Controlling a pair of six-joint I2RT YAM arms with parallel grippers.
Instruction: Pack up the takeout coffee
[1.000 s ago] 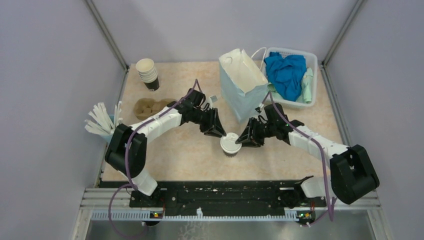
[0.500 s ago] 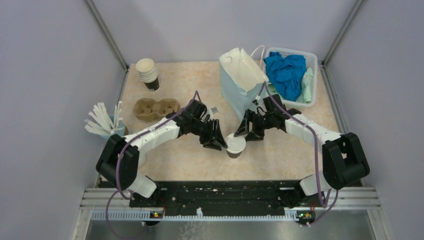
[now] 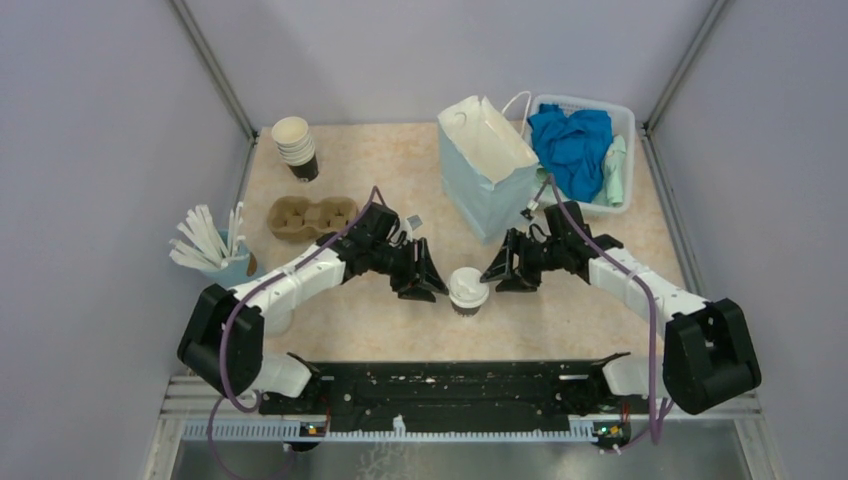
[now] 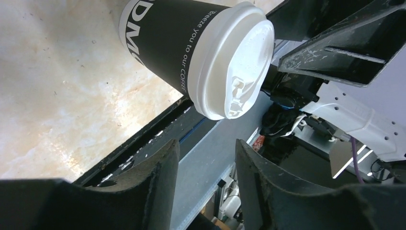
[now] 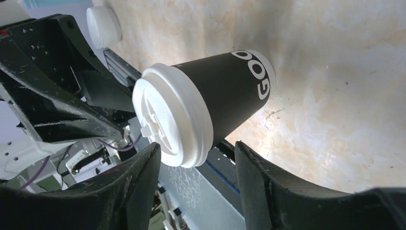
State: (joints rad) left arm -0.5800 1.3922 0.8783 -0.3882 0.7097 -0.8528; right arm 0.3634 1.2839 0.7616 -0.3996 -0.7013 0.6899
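The takeout coffee (image 3: 467, 291), a dark cup with a white lid, stands upright on the table between my two grippers. My left gripper (image 3: 427, 281) is just to its left, open, with nothing between its fingers. My right gripper (image 3: 499, 272) is just to its right, also open and empty. Neither touches the cup in the top view. In the left wrist view the cup (image 4: 177, 38) lies beyond the open left gripper (image 4: 206, 146). In the right wrist view the cup (image 5: 230, 93) sits just past the open right gripper (image 5: 196, 148), its lid (image 5: 167, 120) nearest the fingertips.
A pale blue paper bag (image 3: 487, 170) stands open-topped behind the cup. A white basket (image 3: 625, 160) with blue cloth is at the back right. A stack of lidless cups (image 3: 297, 148), a cardboard cup carrier (image 3: 310, 215) and a cup of white stirrers (image 3: 208, 245) stand at the left.
Both grippers have opened wider and are still close beside the lidded cup. The cup stands slightly further right than a second ago.
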